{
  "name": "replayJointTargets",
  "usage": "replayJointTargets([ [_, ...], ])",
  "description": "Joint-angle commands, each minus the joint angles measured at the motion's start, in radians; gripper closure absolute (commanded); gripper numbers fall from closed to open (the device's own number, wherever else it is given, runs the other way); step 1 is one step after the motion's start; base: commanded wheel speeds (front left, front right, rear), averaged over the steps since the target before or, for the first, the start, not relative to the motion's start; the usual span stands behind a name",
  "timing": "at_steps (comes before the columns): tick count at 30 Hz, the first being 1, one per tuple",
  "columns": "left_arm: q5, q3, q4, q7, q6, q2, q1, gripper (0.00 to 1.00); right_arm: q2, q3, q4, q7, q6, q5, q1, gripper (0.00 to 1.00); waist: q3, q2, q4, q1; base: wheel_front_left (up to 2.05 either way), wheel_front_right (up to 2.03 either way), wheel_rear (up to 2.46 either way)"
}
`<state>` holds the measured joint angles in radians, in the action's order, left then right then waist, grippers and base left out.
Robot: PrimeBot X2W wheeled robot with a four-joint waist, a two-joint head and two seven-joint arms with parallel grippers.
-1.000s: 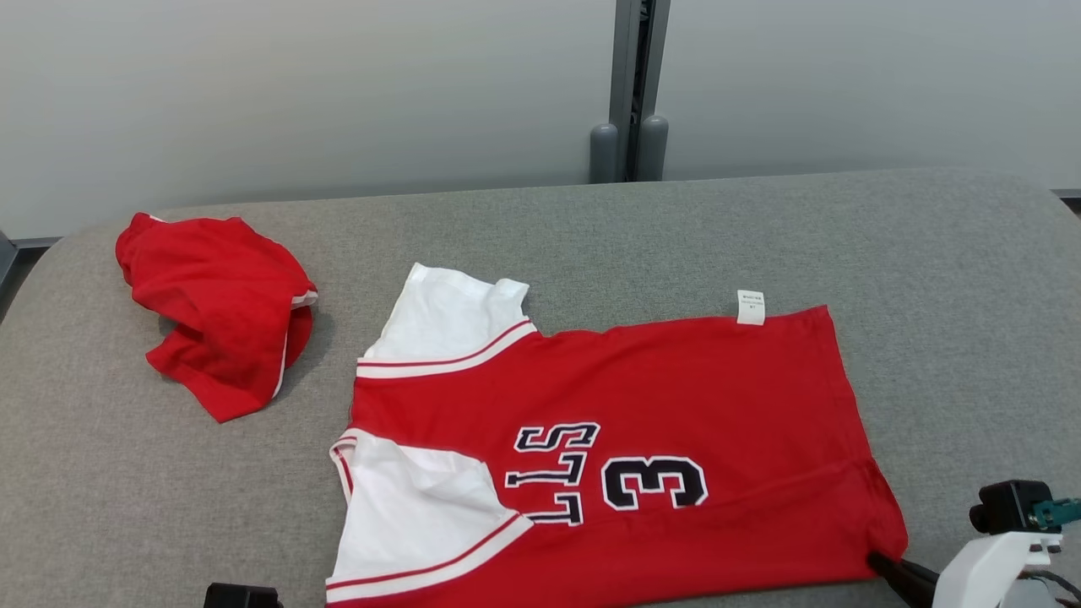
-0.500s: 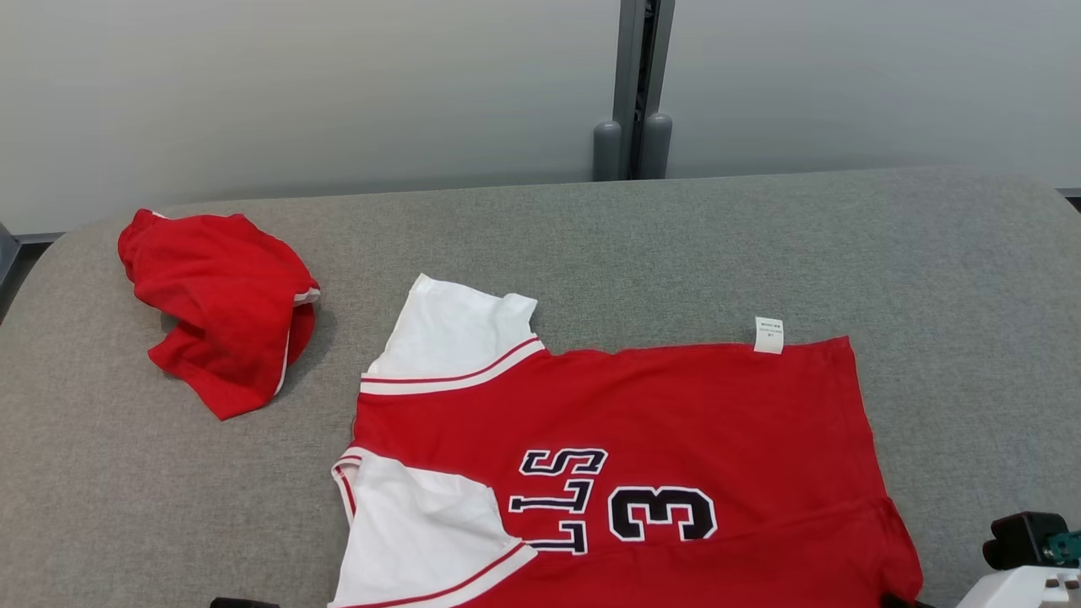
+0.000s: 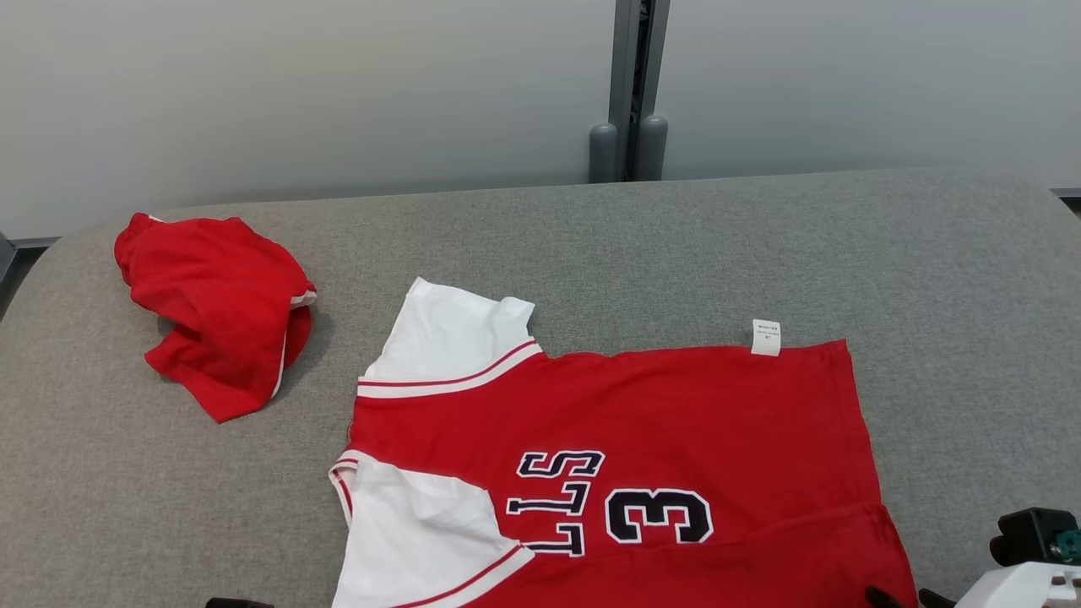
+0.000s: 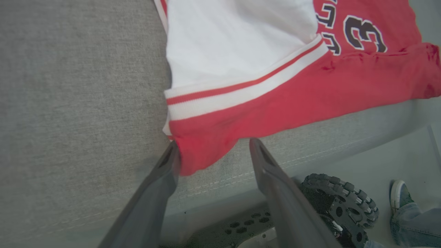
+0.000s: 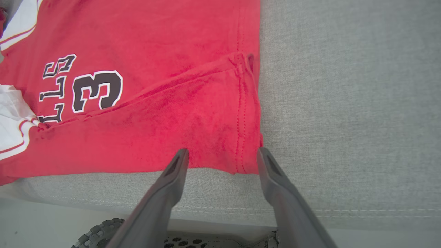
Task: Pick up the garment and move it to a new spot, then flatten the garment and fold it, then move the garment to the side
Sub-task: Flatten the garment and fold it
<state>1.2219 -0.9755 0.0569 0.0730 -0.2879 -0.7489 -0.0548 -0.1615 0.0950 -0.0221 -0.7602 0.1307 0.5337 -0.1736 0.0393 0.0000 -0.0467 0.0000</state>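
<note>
The garment is a red jersey with white sleeves and a black "3", spread flat on the grey padded table, its near edge close to the table's front. In the left wrist view my left gripper is open, and the jersey's red corner below the striped sleeve band lies between its fingers. In the right wrist view my right gripper is open too, its fingertips at the jersey's near hem corner. In the head view the right gripper's tips peek in at the bottom edge.
A second red garment lies crumpled at the table's far left. The table's front edge runs just under both grippers, with my wheeled base below. A person's shoe stands on the floor nearby.
The jersey was drawn a little nearer to the front edge. Both grippers then opened and let go of its near corners.
</note>
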Motion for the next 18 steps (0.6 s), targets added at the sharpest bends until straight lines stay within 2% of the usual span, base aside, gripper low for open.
replayJointTargets([
  [1, -0.009, 0.006, 0.000, -0.002, -0.006, -0.009, -0.014, 0.00, 0.001, 0.010, -0.009, -0.005, 0.000, -0.012, -0.003, 0.00, 0.001, 0.0000, 0.000, 0.0000, 0.00, 0.00, 0.00],
  [6, -0.018, 0.013, 0.019, -0.006, -0.022, -0.016, -0.023, 0.00, 0.008, 0.023, -0.030, 0.008, 0.000, -0.021, 0.008, 0.00, 0.003, 0.0000, -0.002, 0.0000, 0.00, 0.00, 0.00],
  [12, -0.070, 0.051, 0.102, -0.004, -0.085, -0.091, -0.080, 0.00, 0.006, 0.051, -0.087, 0.023, 0.000, -0.037, 0.029, 0.00, -0.005, 0.0000, 0.003, 0.0000, 0.00, 0.00, 0.00],
  [18, -0.105, 0.111, 0.182, 0.012, -0.117, -0.151, -0.175, 0.00, 0.011, 0.066, -0.151, 0.055, 0.000, -0.048, 0.116, 0.00, 0.024, 0.0000, -0.015, 0.0000, 0.00, 0.00, 0.00],
])
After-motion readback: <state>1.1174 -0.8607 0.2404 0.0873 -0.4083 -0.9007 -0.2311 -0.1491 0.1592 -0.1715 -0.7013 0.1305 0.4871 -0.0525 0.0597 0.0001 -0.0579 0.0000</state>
